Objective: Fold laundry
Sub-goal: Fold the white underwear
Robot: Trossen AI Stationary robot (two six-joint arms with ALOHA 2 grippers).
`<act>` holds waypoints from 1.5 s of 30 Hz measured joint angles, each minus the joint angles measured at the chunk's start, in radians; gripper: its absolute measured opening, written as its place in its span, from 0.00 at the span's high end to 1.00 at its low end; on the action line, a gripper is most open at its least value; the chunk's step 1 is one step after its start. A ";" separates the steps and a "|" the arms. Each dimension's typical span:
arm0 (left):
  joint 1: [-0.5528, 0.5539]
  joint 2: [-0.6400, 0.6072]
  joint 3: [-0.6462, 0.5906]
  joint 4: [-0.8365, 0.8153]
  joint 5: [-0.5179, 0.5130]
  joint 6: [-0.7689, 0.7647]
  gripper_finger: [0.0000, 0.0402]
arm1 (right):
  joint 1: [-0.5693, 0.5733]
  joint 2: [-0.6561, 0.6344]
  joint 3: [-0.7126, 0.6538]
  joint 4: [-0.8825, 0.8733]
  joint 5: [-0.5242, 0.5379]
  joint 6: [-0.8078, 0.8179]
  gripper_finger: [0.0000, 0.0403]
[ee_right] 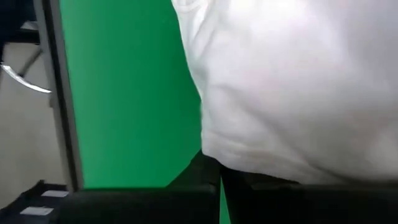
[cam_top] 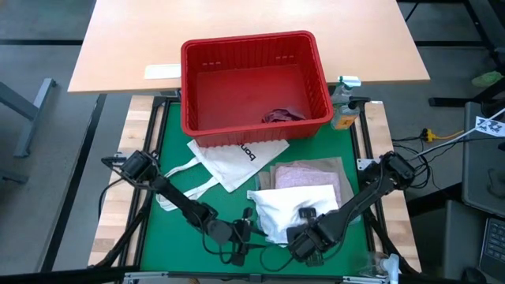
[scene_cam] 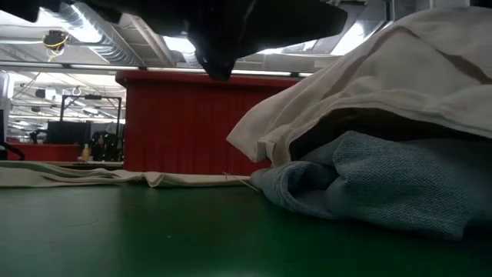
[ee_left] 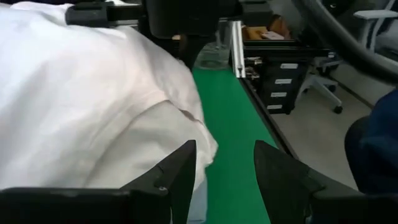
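White cloth, the small white piece (cam_top: 286, 207), lay on top of the folded stack at the near right of the green mat (cam_top: 170, 146), over the mottled pink garment (cam_top: 304, 175) and a light blue one (scene_cam: 384, 192) beneath. The right gripper (cam_top: 306, 243) sat at its near edge with fingers pressed together, apparently pinching the hem, though contact was hidden. The left gripper (cam_top: 241, 233) stood just beside the piece's near left corner, fingers (ee_left: 180, 171) spread and empty, probably poised to take that corner. Its long axis ran roughly left to right. One maroon garment (cam_top: 280, 115) remained in the red basket (cam_top: 252, 49).
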 joint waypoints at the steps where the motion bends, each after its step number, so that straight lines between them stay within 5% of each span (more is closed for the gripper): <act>1: 0.004 0.000 0.000 0.000 -0.001 0.000 0.61 | -0.007 0.000 0.000 0.003 -0.020 0.001 0.99; 14: 0.018 0.000 0.000 0.003 -0.002 0.001 0.61 | -0.018 -0.082 0.000 0.062 -0.127 0.053 0.99; 30: 0.017 -0.002 0.000 0.037 -0.003 0.001 0.61 | -0.024 -0.174 0.000 0.119 -0.100 0.101 0.99; 45: 0.024 -0.002 0.000 0.178 -0.013 0.025 0.61 | -0.135 -0.312 0.000 0.106 0.031 0.103 0.99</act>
